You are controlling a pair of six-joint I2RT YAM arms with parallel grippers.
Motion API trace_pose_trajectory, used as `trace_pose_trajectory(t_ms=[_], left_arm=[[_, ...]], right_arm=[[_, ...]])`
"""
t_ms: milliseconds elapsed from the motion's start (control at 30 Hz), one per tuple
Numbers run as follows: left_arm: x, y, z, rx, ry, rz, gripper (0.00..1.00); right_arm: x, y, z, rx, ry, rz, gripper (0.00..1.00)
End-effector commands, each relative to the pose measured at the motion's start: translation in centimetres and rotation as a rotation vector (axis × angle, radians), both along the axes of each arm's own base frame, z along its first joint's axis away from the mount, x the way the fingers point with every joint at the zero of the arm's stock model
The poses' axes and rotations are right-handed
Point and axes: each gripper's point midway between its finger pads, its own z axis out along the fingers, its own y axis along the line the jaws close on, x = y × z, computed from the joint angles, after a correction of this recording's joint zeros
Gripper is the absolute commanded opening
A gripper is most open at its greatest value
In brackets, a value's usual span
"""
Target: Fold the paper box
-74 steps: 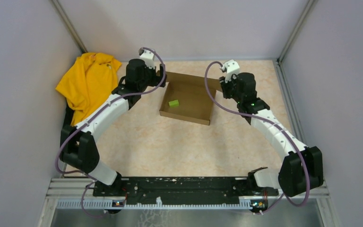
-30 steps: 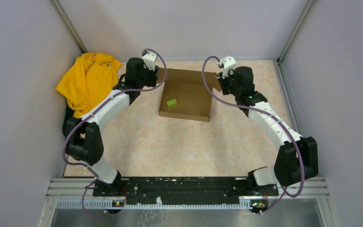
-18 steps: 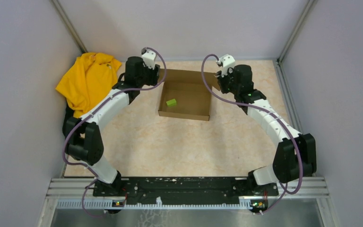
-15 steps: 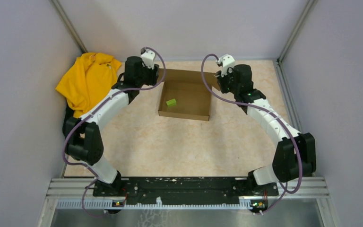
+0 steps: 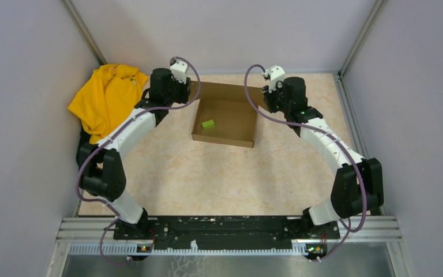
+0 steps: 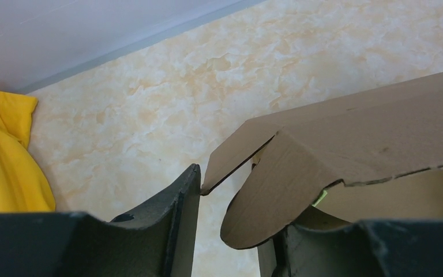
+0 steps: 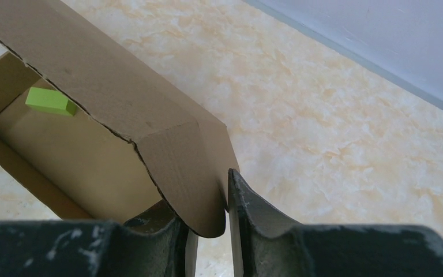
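The paper box [image 5: 224,122] is a shallow brown cardboard tray standing open at the back middle of the table, and its lid [image 5: 225,91] is raised behind it. A small green block [image 5: 208,123] lies inside. My left gripper [image 5: 192,92] is at the lid's left corner. In the left wrist view this gripper [image 6: 228,193] is open: the lid's rounded side flap [image 6: 277,190] rests on the right finger, with a gap to the left finger [image 6: 179,219]. My right gripper [image 5: 263,98] is at the right corner. Its wrist view shows it [image 7: 205,193] slightly open around the other rounded flap [image 7: 187,167].
A yellow cloth garment [image 5: 107,99] lies heaped at the back left against the wall. Grey walls enclose the marbled table [image 5: 219,179] on three sides. The arms' black base rail [image 5: 225,228] runs along the near edge.
Both grippers and the box have shifted slightly left. The lid now stands a little higher at the back. The right arm has stretched further toward the back.
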Motion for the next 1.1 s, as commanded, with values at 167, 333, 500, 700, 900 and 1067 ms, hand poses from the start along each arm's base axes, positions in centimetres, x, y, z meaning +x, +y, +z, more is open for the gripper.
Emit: trace_pose_trajectory(t_ms=[167,333,500,700,900,1067], left_arm=[[0.0,-0.5,3.5,-0.054,-0.074,-0.033,0.50],[0.1,-0.4,4.6,-0.068,-0.109,-0.030,0.55],[-0.1,-0.2,5.1,-0.070,-0.124,-0.023,0.56],[-0.1,-0.2,4.7,-0.063,-0.114,-0.027,0.47],[-0.1,-0.7,3.7,-0.068,-0.081,-0.047,0.42],[0.1,-0.7,3.3,-0.066,-0.073,-0.045,0.45]], right_arm=[[1.6,0.7,3.9,0.045,-0.096,0.016,0.24],[1.7,0.8,3.9,0.046,-0.092,0.019,0.24],[1.8,0.9,3.8,0.048,-0.089,0.021,0.21],[1.8,1.1,3.6,0.053,-0.082,0.024,0.20],[1.9,1.1,3.5,0.054,-0.079,0.023,0.20],[2.0,1.1,3.4,0.053,-0.074,0.023,0.21]])
